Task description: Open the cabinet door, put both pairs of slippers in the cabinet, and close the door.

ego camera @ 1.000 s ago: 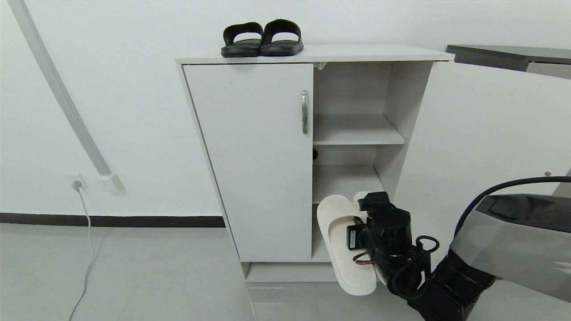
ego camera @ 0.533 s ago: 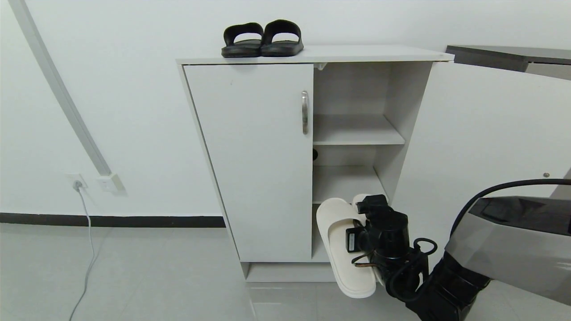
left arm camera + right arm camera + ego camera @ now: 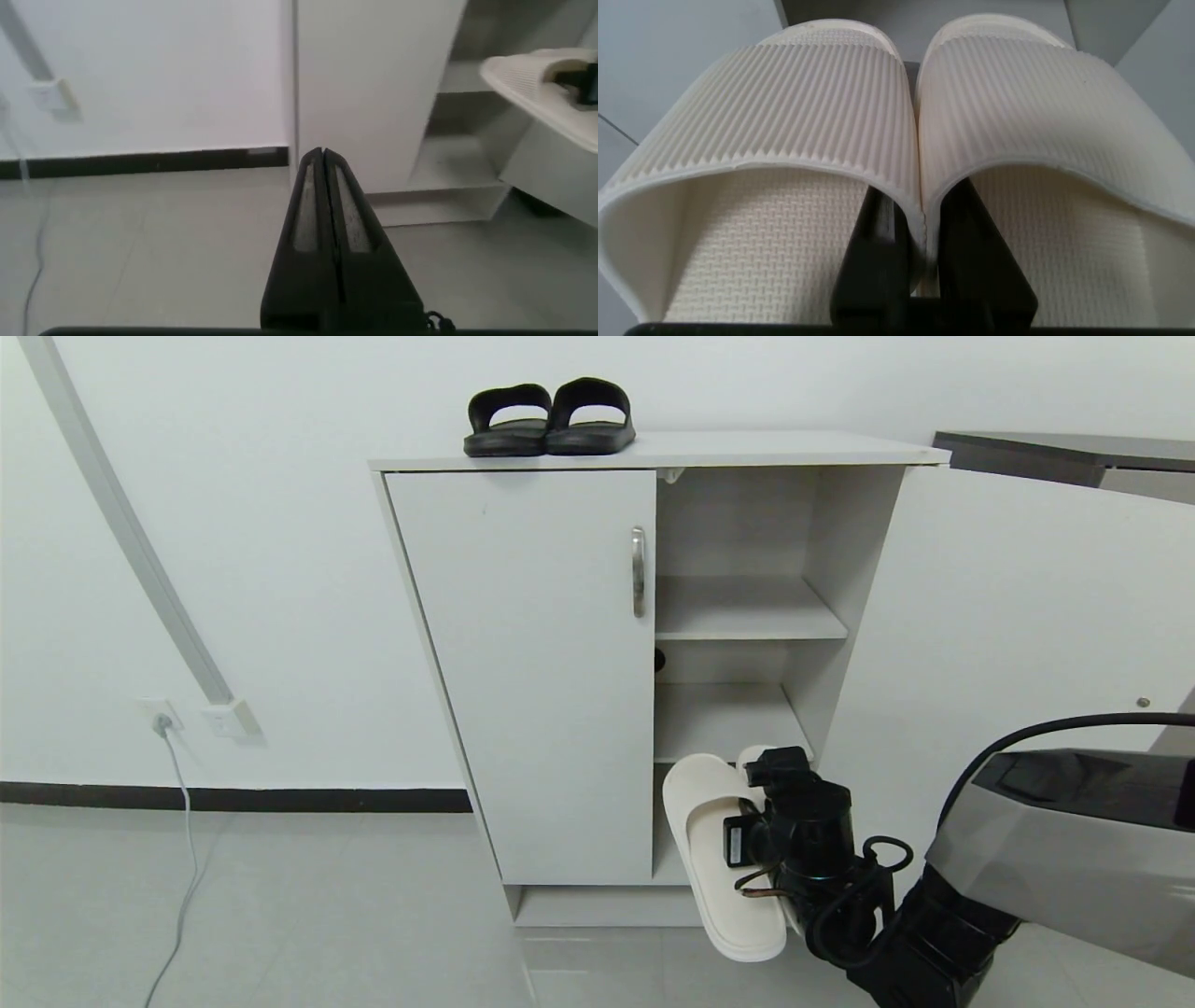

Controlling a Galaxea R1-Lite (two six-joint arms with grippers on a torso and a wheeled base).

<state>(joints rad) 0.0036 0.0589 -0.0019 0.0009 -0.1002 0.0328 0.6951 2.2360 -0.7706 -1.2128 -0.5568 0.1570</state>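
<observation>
Right claw [image 3: 918, 245]: clamped on the white slippers [image 3: 719, 840], one finger under each strap, pinching the two inner walls together.
White slippers: held as a pair, soles toward the floor [image 3: 327, 915] side, toes up; they hung at 6 o'clock of the cabinet's [image 3: 411, 569] open bay, just in front of its lowest space.
Left claw [image 3: 322, 170]: fingers pressed flat together, gripping nothing, above the floor before the cabinet.
Right door [image 3: 1008, 616]: swung wide open, out toward 3 o'clock.
Left door [image 3: 532, 672]: flat and closed, handle [image 3: 638, 571] at its 3 o'clock edge.
Shelves [image 3: 747, 609]: two bare boards in the open bay.
Black slippers [image 3: 549, 418]: side by side on the cabinet top, at 11 o'clock from the open bay.
</observation>
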